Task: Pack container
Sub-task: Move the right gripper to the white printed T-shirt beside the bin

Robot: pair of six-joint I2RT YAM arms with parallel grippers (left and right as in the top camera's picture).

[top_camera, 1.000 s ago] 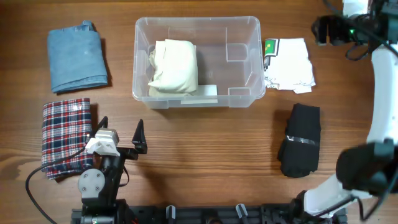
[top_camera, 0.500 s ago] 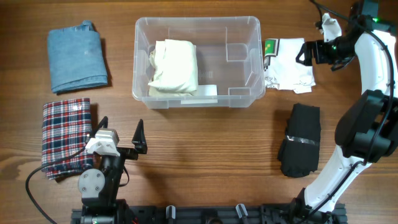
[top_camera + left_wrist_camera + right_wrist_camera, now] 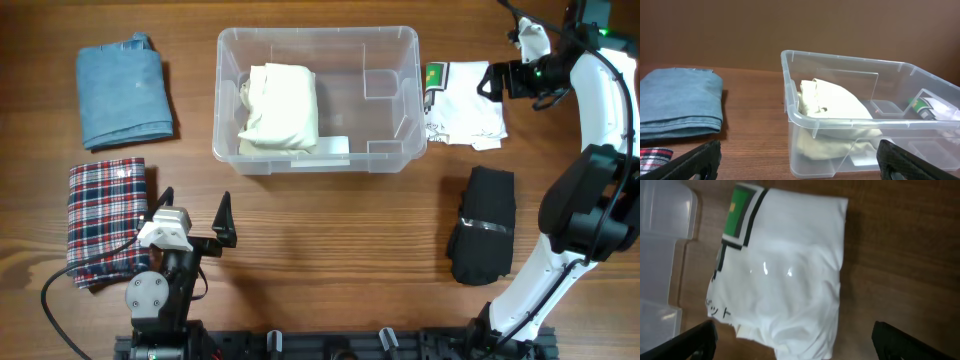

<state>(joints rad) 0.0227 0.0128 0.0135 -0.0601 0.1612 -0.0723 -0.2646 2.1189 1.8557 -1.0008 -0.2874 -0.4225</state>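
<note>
The left gripper [image 3: 193, 210] is seen low over the table's near edge, its fingers [image 3: 692, 159] spread wide and nothing held; only their tips enter the wrist view. A plaid cloth [image 3: 105, 220] lies beside it, and a black garment [image 3: 483, 238] well apart to the right. Farther back, the container [image 3: 316, 33] is set mid-table, cut off at the right in the left wrist view. A cream garment [image 3: 282, 105] fills its left half. A blue garment [image 3: 122, 92] lies to its left, a white printed garment [image 3: 790, 280] just to its right. Above that, the right gripper [image 3: 488, 82] is held wide open and empty; contact cannot be judged.
</note>
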